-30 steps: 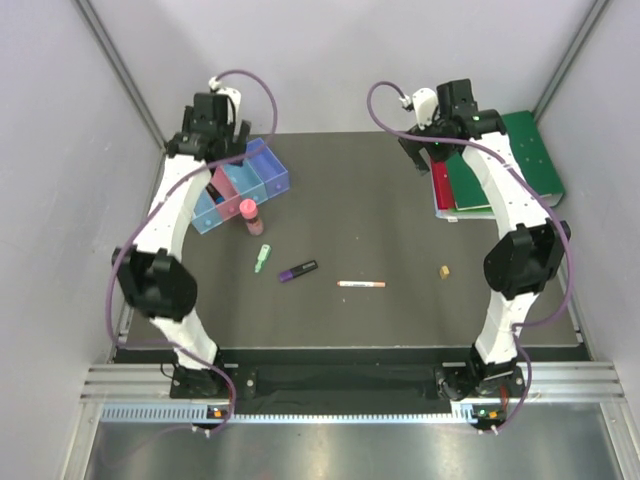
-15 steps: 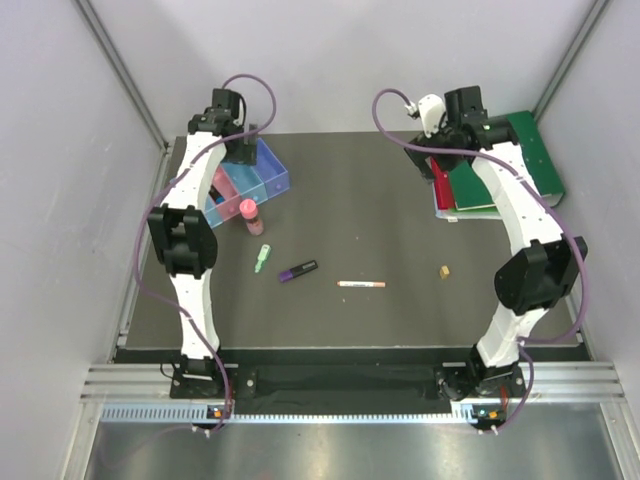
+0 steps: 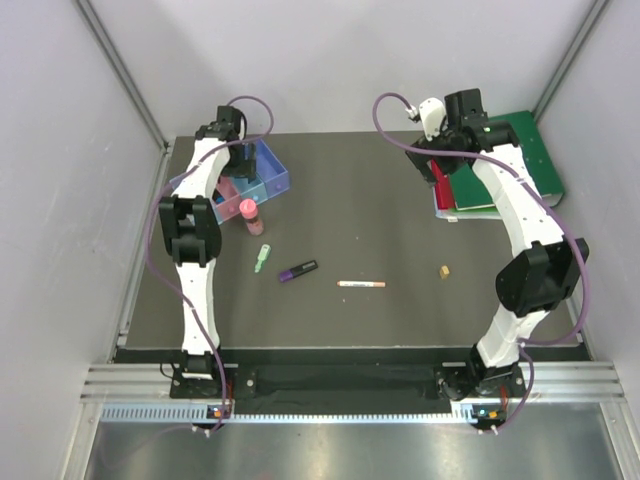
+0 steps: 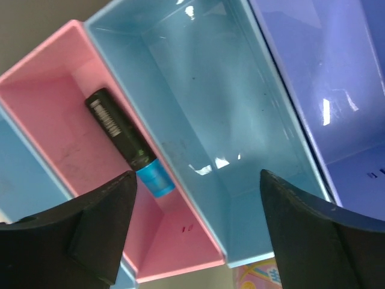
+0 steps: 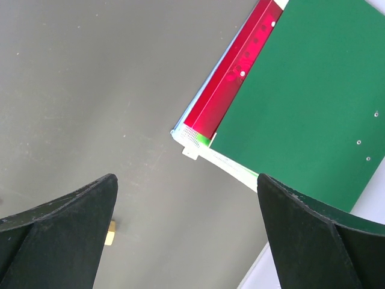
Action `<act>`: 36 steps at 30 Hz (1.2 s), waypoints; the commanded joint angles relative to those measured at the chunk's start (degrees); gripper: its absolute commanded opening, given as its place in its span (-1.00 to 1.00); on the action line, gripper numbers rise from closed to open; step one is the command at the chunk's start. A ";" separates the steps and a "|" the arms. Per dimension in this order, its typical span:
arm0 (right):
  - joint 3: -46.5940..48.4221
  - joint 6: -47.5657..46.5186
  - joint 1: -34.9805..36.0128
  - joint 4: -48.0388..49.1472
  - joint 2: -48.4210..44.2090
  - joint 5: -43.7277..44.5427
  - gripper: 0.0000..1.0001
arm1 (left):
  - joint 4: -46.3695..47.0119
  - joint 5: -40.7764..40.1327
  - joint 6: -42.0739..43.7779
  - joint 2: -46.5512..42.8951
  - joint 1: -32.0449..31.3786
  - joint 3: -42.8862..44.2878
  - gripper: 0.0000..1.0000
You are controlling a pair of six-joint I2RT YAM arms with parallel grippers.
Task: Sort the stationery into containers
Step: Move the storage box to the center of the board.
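- Found left gripper hanging over the joined row of bins, jaws spread wide, nothing between the fingers.
- Spotted dark marker, blue-capped, lying diagonally on the floor of the pink bin, close along the wall shared with the light blue bin.
- Noted violet-blue bin on the far side of that light blue one.
- Found right gripper above the table, near the corner of the red folder and green binder; jaws released, gripping nothing.
- Counted the rest loose on the table:
  - pink-capped bottle just beside the bins
  - pale green marker near it
  - purple-black highlighter just right of the marker
  - thin white-orange pen mid-table
  - tan nub well apart to the right
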 commanded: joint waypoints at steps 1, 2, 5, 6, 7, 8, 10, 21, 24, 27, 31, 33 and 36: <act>2.07 1.54 -0.36 -0.11 -1.76 -0.18 0.99 | 2.18 1.38 -0.43 0.51 -0.01 1.91 0.64; 1.99 1.63 -0.45 -0.11 -1.67 -0.18 0.99 | 2.45 1.55 -0.52 0.60 -0.01 1.64 0.56; 1.72 1.72 -0.45 -0.20 -1.85 -0.18 0.99 | 3.68 2.08 -0.61 0.51 -0.09 0.24 0.34; 1.72 1.72 -0.45 -0.28 -1.94 -0.27 0.99 | 3.77 2.17 -0.61 0.60 -0.10 -0.29 0.31; 1.72 1.63 -0.45 -0.28 -2.11 -0.18 0.99 | 3.85 2.34 -0.61 0.68 -0.10 -0.55 0.25; 1.81 1.63 -0.45 -0.46 -2.11 -0.18 0.99 | 3.85 2.43 -0.52 0.68 -0.10 -0.73 0.18; 1.99 1.54 -0.45 -0.55 -2.11 0.00 0.99 | 4.55 2.61 -0.52 0.51 -0.10 -1.61 -0.01; 1.19 1.63 -0.89 -0.20 -2.64 -0.09 0.99 | 5.79 8.41 1.41 0.25 -1.58 -4.33 -0.53; 1.19 1.63 -0.89 -0.11 -2.64 -0.18 0.99 | 6.23 10.60 2.47 0.25 -2.81 -4.51 -0.57; 1.37 1.63 -0.89 -0.20 -2.64 -0.18 0.99 | 6.58 12.79 3.52 0.25 -4.22 -4.25 -0.58; 1.11 1.63 -1.06 0.07 -2.64 -0.35 0.99 | 6.75 14.47 4.05 0.60 -6.24 -3.81 -0.56; 0.84 1.72 -1.06 0.33 -2.47 -0.53 0.99 | 6.75 15.00 4.05 0.68 -7.56 -3.63 -0.55; 0.32 1.80 -1.24 0.59 -2.38 -0.79 0.99 | 6.76 15.53 5.62 1.21 -9.93 -2.76 -0.55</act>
